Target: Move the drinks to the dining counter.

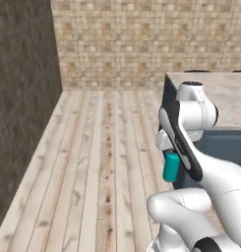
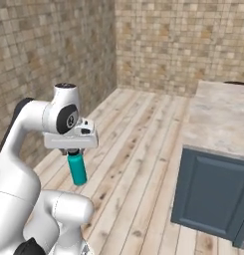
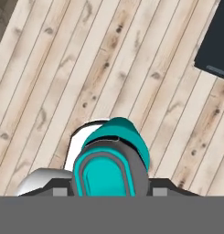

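A teal bottle (image 2: 77, 170) hangs top-up over the wooden floor, and my gripper (image 2: 73, 152) is shut on its upper end. In the left base view the teal bottle (image 1: 171, 166) shows just below the hand, beside my forearm. The hand view looks straight down the teal bottle (image 3: 111, 160), with floor planks beneath it. The dining counter (image 2: 218, 119), a beige marble-look top on dark blue-grey cabinets, stands to the right of the bottle, with a strip of floor between them. The dining counter (image 1: 225, 98) also appears at the right of the left base view. The other drinks are out of view.
Wooden floor (image 1: 102, 157) stretches ahead to a tan tiled wall (image 1: 141, 39). A dark wall (image 1: 18, 98) runs along the left. The cabinet front (image 2: 213, 196) below the counter faces the floor.
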Controlling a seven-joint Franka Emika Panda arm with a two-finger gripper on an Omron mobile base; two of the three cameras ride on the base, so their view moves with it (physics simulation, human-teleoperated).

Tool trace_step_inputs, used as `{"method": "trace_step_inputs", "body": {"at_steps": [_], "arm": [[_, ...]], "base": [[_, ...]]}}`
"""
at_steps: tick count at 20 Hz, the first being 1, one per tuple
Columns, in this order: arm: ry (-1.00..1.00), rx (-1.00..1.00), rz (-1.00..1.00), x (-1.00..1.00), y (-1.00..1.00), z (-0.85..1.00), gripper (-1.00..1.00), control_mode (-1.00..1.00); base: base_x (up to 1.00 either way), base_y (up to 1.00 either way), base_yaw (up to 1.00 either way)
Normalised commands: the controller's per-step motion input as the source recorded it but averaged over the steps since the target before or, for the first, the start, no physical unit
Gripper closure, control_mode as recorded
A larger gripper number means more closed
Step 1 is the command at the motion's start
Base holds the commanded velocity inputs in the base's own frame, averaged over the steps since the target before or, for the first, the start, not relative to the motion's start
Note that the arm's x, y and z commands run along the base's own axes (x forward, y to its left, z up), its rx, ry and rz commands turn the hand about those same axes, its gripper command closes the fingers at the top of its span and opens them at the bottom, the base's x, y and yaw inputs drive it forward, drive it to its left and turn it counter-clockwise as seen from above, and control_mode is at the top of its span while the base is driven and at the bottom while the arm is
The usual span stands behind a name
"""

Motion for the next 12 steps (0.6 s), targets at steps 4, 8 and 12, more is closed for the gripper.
{"method": "trace_step_inputs", "body": {"at_steps": [4,8,12], "arm": [[0.00,0.00,0.00,0.00,0.00,0.00,1.00,1.00],[0.00,0.00,0.00,0.00,0.00,0.00,1.00,1.00],[0.00,0.00,0.00,0.00,0.00,0.00,1.00,1.00]], "base": [[1.00,0.38,-0.15],[1.00,0.44,-0.31],[1.00,0.65,-0.39]]}}
